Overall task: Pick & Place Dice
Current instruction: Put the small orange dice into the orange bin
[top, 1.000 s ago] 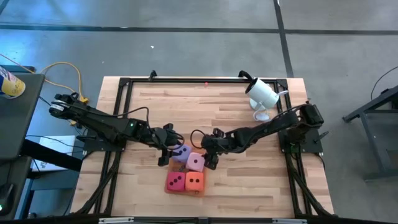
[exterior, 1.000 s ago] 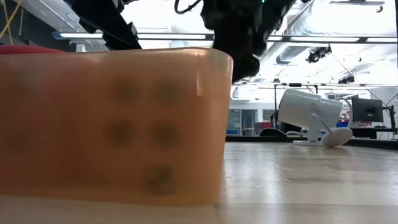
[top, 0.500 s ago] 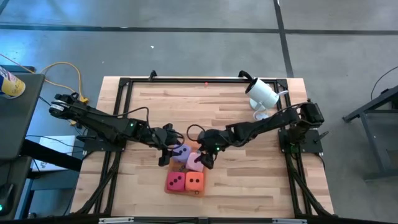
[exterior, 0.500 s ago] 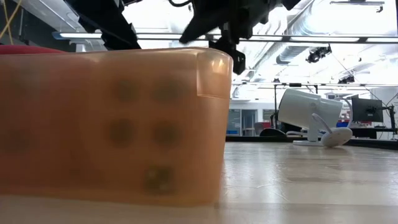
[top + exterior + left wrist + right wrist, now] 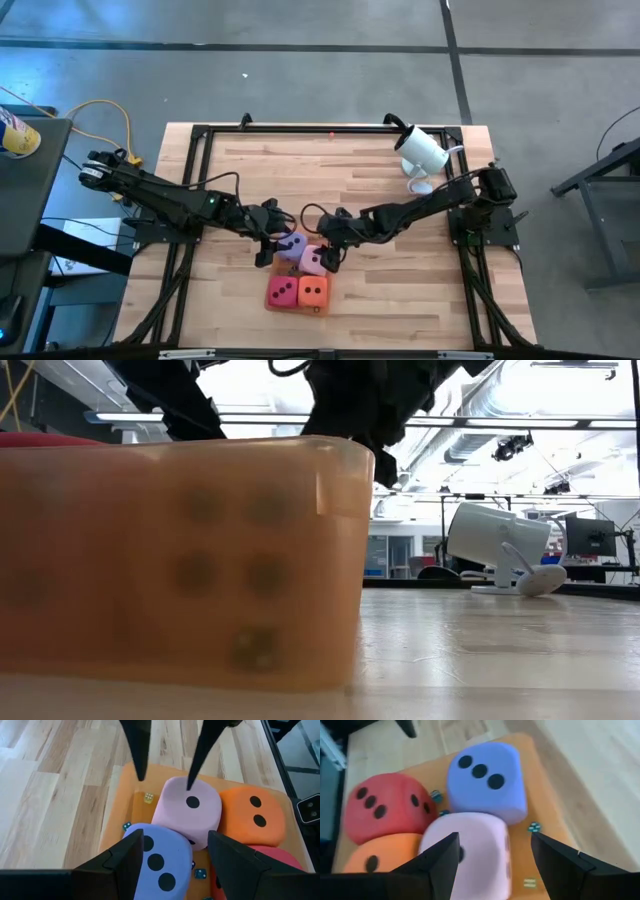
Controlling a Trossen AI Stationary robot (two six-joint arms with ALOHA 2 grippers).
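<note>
Four dice sit close together in the orange bin [image 5: 122, 810]: purple [image 5: 292, 246], pink [image 5: 314, 262], red [image 5: 281, 291] and orange [image 5: 313, 291]. My left gripper [image 5: 175, 840] is open and low at the bin's left side. Its fingers stand on either side of the purple die [image 5: 160, 865], and no touch shows. My right gripper [image 5: 495, 837] is open and comes down from the right over the pink die [image 5: 470, 845]. One finger is above the die's top, the other over the bin beside it. My right gripper slants down from the table's right at the pink die. One fingertip [image 5: 190, 782] stands at the die's top face [image 5: 186, 795], near its far edge. Whether it touches I cannot tell. The die rests in the bin.
Tiny yellow [image 5: 148, 797] and teal [image 5: 200, 873] dice lie loose in the bin between the big ones. A white mug [image 5: 420, 150] stands at the table's far right. The orange bin's side fills the low view's left. Bare wood lies far of and right of the bin.
My right gripper has moved from beside the pink die toward the table's left, and now stands over it, a little higher. The dice and my left gripper have kept their places.
</note>
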